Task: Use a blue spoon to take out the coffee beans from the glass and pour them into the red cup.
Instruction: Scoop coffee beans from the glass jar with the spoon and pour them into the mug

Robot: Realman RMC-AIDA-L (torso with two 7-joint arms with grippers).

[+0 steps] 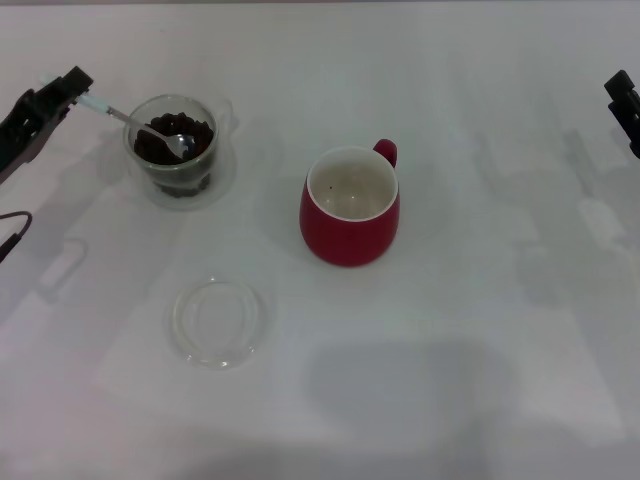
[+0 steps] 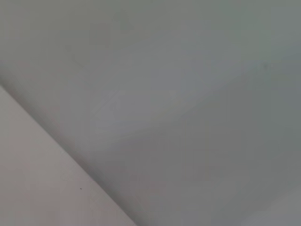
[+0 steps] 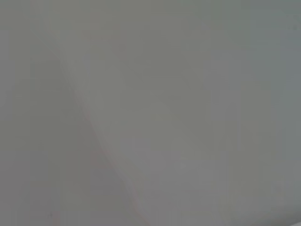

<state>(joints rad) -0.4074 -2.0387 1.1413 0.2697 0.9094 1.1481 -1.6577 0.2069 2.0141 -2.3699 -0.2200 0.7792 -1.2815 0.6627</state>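
Observation:
In the head view the glass (image 1: 178,150) stands at the back left, filled with dark coffee beans (image 1: 160,145). The blue spoon (image 1: 140,125) slants into it, its metal bowl resting on the beans and its pale handle running up to the left. My left gripper (image 1: 68,88) is shut on the end of that handle, just left of the glass. The red cup (image 1: 350,207) stands upright in the middle, white inside, handle at the back right. My right gripper (image 1: 624,100) sits parked at the far right edge. Both wrist views show only blank surface.
A shallow clear round glass dish (image 1: 219,322) lies on the white table (image 1: 470,320) in front of the glass, left of the red cup. A dark cable (image 1: 10,235) shows at the left edge.

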